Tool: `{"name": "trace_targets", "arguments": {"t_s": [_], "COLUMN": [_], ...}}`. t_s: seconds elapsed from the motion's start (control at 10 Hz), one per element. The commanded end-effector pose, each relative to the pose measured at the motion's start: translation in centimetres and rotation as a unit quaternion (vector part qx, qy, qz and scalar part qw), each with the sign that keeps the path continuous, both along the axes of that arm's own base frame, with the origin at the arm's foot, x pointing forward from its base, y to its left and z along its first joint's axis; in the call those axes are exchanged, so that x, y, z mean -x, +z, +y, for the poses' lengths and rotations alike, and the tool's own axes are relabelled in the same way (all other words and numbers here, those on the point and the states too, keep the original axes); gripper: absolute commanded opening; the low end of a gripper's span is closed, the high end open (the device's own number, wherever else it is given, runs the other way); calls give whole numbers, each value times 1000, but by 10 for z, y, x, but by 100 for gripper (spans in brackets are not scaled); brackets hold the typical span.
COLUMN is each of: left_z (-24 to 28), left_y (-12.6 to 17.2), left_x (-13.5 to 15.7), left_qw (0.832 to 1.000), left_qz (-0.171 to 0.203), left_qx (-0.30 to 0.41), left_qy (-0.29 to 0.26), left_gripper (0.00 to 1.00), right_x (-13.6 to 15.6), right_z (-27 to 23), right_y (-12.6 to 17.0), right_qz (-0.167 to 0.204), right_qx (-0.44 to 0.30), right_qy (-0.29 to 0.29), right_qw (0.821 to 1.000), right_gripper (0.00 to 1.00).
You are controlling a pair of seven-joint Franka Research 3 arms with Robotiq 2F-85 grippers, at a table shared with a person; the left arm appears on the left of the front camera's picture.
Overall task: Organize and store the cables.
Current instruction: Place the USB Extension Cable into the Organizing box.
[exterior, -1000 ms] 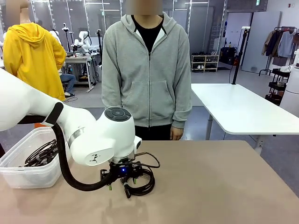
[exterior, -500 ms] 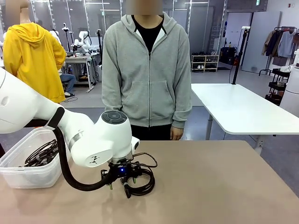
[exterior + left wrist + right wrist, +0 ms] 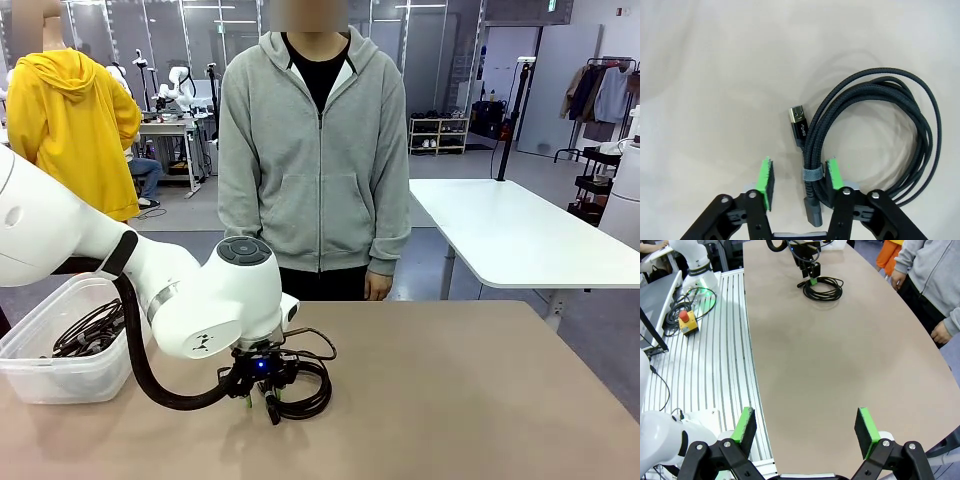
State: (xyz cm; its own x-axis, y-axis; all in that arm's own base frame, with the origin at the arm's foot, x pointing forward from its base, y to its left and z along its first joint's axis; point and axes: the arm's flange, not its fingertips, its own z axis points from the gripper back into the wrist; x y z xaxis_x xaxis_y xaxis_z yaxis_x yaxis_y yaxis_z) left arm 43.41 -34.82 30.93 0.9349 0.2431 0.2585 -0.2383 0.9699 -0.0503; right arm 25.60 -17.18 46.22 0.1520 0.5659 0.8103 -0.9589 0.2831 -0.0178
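One of the cables [image 3: 816, 135], a black braided coil with a silver USB plug [image 3: 799, 122] and a grey tie [image 3: 812, 174], lies on the tan table [image 3: 450, 390]. My left gripper [image 3: 799, 179] stands down over it, jaws partly closed and straddling the tied section. The right pad [image 3: 834, 174] is against the cord, while a gap separates the left pad [image 3: 765, 180] from it. In the front view the gripper [image 3: 258, 395] sits at the coil's [image 3: 318, 385] left edge. More cables [image 3: 88, 332] lie in the clear bin [image 3: 60, 378]. My right gripper [image 3: 807, 427] is open and holds nothing.
A person in a grey hoodie [image 3: 315, 160] stands at the far edge, hands down. The bin sits at the table's left end. The right wrist view looks along the table [image 3: 840, 355] to a metal frame with a red stop button [image 3: 686, 320].
The left gripper's fingers have drawn inward around the coil's tied section. The left arm has sunk slightly. The cable and the person have not moved.
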Motion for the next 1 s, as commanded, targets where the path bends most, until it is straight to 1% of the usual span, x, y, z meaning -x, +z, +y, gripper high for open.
{"name": "trace_targets", "arguments": {"t_s": [0.0, 0.1, 0.2, 0.5, 0.6, 0.7, 0.9], "left_z": [-4, -4, -3, -3, -1, 2, 5], "left_y": [-1, -2, -1, 2, 11, 35, 98], "left_x": [-7, -6, -6, -5, -2, 3, 17], "left_qw": [1000, 1000, 1000, 1000, 1000, 999, 994], "left_qz": [7, 9, 8, 6, 5, 8, -14], "left_qx": [13, 12, 13, 14, 13, 14, -5], "left_qy": [-8, -9, -8, -12, -25, -49, -108], "left_gripper": [0, 3, 0, 0, 0, 0, 0], "right_x": [-1, -1, -1, -1, -1, -1, -1], "right_z": [-1, -1, -1, -1, -1, -1, -1], "right_y": [1, 1, 1, 1, 1, 1, 1], "right_qz": [-9, -9, -9, -9, -9, -9, -9], "right_qx": [-3, -3, -3, -3, -3, -3, -3], "right_qy": [6, 6, 6, 6, 6, 6, 6], "right_qw": [1000, 1000, 1000, 1000, 1000, 1000, 1000], "right_gripper": [100, 100, 100, 100, 100, 100, 100]}}
